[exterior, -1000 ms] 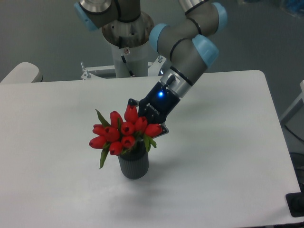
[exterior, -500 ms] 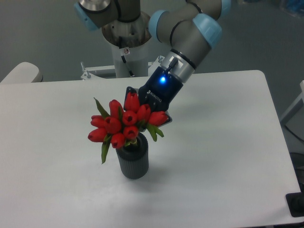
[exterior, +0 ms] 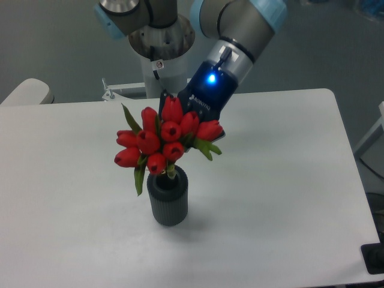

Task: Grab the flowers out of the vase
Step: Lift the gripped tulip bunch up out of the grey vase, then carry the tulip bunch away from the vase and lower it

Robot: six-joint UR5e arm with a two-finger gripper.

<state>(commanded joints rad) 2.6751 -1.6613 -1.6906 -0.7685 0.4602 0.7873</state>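
A tight bunch of red tulip flowers (exterior: 162,140) with green leaves hangs raised over the dark grey ribbed vase (exterior: 168,199), which stands upright on the white table (exterior: 282,180). Only the lower stems reach the vase mouth. My gripper (exterior: 193,133) comes in from the upper right and is shut on the flowers from behind. Its fingertips are hidden by the buds.
The arm's base (exterior: 161,54) stands at the table's far edge, behind the bunch. A pale rounded object (exterior: 25,93) sits off the far left corner. A dark block (exterior: 373,258) shows at the lower right edge.
My gripper has risen and moved slightly back, lifting the flowers with it. The heads now sit clear above the vase mouth. The vase has not moved.
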